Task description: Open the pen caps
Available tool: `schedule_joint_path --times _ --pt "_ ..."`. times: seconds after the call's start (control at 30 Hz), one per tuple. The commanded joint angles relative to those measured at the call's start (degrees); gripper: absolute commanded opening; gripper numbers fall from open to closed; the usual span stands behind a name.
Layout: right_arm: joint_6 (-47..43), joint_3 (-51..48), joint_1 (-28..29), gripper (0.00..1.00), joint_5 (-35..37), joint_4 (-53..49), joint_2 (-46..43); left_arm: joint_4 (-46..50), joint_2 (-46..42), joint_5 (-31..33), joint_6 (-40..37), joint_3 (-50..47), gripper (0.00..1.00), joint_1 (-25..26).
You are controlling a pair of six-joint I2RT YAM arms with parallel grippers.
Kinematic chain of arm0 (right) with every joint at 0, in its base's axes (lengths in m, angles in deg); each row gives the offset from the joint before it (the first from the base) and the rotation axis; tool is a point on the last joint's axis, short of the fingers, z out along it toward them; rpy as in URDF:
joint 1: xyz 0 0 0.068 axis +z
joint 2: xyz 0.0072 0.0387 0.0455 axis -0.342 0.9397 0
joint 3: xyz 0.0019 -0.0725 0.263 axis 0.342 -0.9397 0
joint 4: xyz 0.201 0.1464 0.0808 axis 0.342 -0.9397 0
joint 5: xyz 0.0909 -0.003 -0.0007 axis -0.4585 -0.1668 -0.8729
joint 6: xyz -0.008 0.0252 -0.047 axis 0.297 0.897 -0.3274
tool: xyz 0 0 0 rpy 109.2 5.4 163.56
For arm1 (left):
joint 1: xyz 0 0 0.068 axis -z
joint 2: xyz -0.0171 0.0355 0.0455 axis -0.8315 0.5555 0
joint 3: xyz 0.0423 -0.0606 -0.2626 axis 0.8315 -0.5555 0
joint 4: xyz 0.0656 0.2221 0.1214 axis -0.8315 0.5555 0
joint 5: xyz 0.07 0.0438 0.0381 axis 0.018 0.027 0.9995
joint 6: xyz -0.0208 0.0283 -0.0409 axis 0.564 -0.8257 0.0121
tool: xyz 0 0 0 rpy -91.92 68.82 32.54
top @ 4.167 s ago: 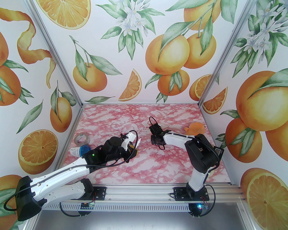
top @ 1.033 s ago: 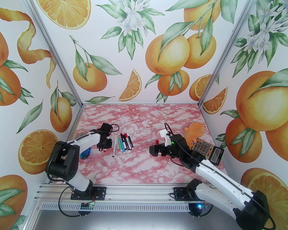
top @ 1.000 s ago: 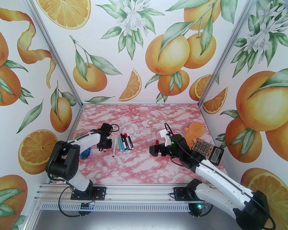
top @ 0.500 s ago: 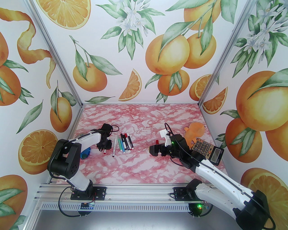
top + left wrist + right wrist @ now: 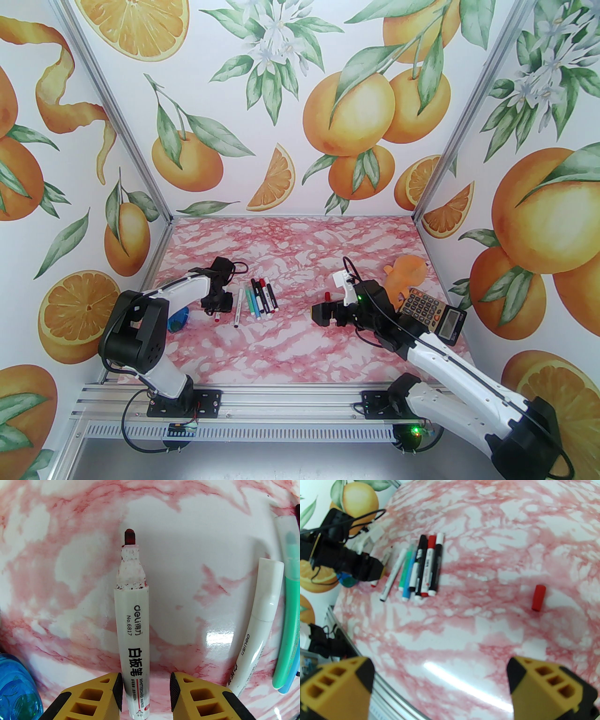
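1. Fingers [image 5: 93, 698] of our left gripper [image 5: 146, 675] are standing apart, unclenched, on either side of a white-barrelled whiteboard marker with black print [image 5: 132, 620]; the left pad [image 5: 118, 691] is sitting right against the barrel while a gap is showing on the right, so we are grasping nothing
2. We are seeing that marker lying flat on the glossy pink marbled tabletop [image 5: 199, 538], its cap off and its dark red tip [image 5: 129, 537] pointing away from the wrist camera
3. We are spotting a small red plastic cap [image 5: 538, 597] lying alone on the tabletop, well apart from the marker and near our right gripper [image 5: 439, 667]
4. Our right gripper is hovering above the table with its claw spread wide and nothing between the fingers
5. We are counting a row of slim pens [image 5: 258, 302] lying side by side just beside the uncapped marker: a white-capped one [image 5: 260, 625] nearest, then a green one [image 5: 290, 620] and a blue one [image 5: 284, 687], then a black-capped [image 5: 420, 557] and a red-capped one [image 5: 429, 564]
6. We are also noticing a translucent blue plastic object [image 5: 14, 686] to the left of the left gripper, and an orange plush toy [image 5: 405, 274] and a dark calculator [image 5: 429, 311] sitting at the right side of the table beside our right arm
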State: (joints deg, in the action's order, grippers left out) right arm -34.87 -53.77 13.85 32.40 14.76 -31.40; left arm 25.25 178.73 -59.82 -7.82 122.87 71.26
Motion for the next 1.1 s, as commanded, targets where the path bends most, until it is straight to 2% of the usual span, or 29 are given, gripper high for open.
schedule_joint_path --times 0.0,0.17,0.27,0.5,0.77,1.07 --pt "-0.2 2.0 0.4 0.99 1.0 -0.6 -0.7 2.0 -3.2 -0.7 1.3 2.4 0.38 -0.3" --pt "-0.3 1.7 0.4 0.99 1.0 -0.5 -0.7 3.5 -8.1 -3.0 2.4 2.9 0.39 0.1" --pt "-0.1 1.5 0.4 0.99 0.9 0.1 -0.4 3.4 -10.1 -7.9 3.2 2.5 0.39 1.7" --pt "0.1 1.7 0.4 0.99 0.6 0.6 -0.2 0.3 -11.3 -14.4 4.7 1.7 0.36 5.8" --pt "0.1 1.3 0.4 0.99 0.9 -0.5 -1.2 -0.7 -5.0 -9.6 4.6 3.1 0.36 8.6" --pt "0.4 0.6 0.4 0.99 1.2 -0.5 -1.9 -1.9 -0.2 -5.3 4.6 3.3 0.33 9.5"
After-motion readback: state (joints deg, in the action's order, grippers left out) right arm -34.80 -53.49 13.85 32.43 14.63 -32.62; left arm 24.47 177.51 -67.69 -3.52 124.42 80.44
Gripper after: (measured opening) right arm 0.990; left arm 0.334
